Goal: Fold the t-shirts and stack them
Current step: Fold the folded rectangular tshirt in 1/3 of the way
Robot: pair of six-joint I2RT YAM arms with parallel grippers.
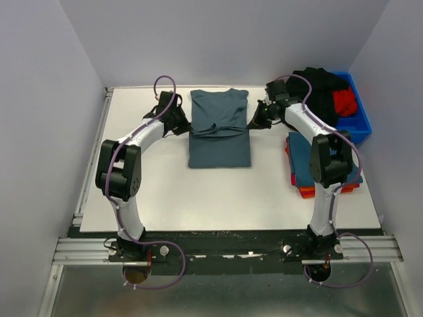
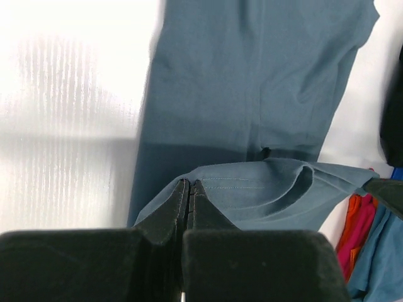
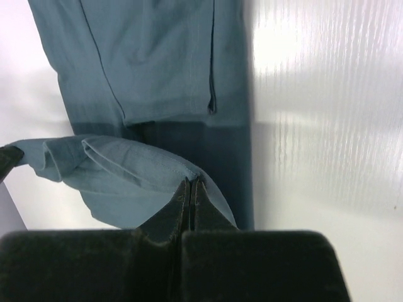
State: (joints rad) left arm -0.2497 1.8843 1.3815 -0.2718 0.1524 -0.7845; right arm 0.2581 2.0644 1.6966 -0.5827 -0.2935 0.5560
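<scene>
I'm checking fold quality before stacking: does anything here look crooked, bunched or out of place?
Nothing looks damaged. The slate-blue t-shirt has its folded-over band bunched and sagging between the left gripper and right gripper, both pinching it. Black clothes heap above the blue plastic bin's rim.

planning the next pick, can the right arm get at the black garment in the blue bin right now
Probably not yet: the right gripper is shut on the grey-blue t-shirt. Once it lets go, likely yes: the blue bin sits close beside that arm and nothing covers the black garment.
</scene>
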